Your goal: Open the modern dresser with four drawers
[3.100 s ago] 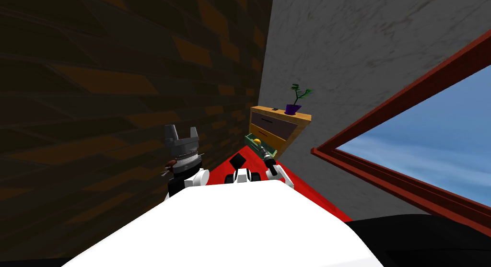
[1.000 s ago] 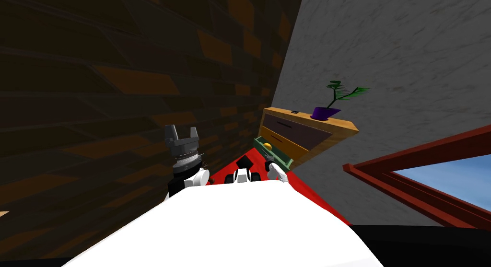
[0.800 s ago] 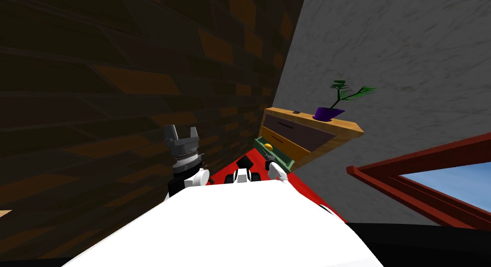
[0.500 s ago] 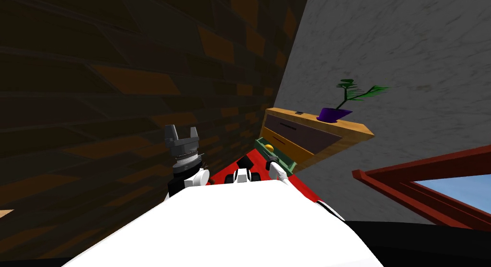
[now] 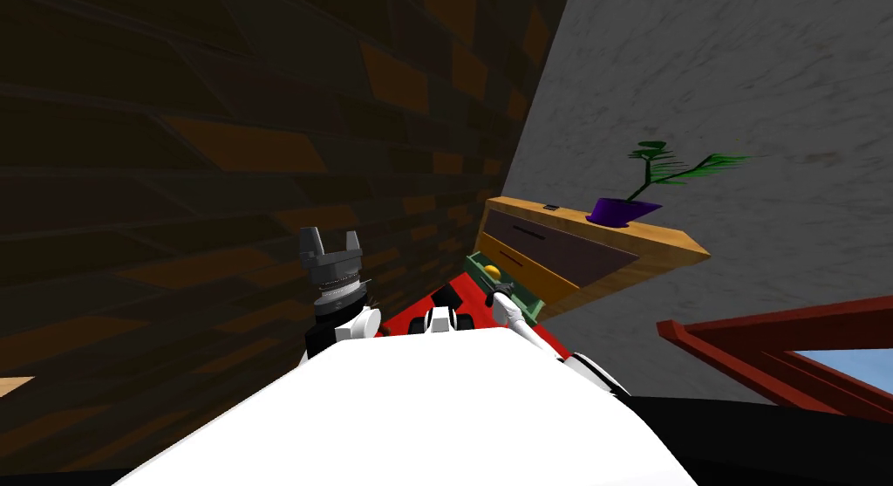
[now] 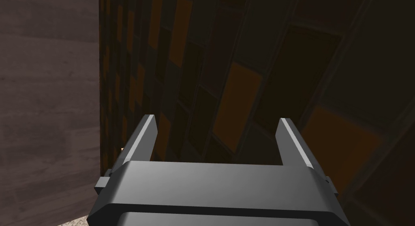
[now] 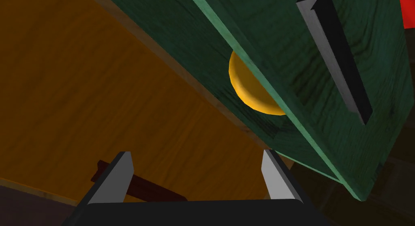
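Grey wall corner: orange wooden dresser with one dark and one orange drawer front (image 5: 558, 245), low green drawer (image 5: 526, 299) pulled out. Left hand (image 5: 330, 235) raised, fingers apart. Right hand (image 7: 196, 154) spread near it; likely stiff, smooth-sliding; best hooked at dark slot handle (image 7: 334, 57).

potted plant (image 5: 621, 210) on dresser (image 5: 567, 254) top, ball (image 7: 251, 89) in pulled-out drawer (image 7: 275, 41), right hand (image 7: 197, 153) just before drawer front

One dresser (image 5: 567, 254), one green drawer (image 7: 283, 41), one yellow ball (image 7: 251, 89), one potted plant (image 5: 621, 210), one left gripper (image 6: 217, 121) and one right gripper (image 7: 196, 156).
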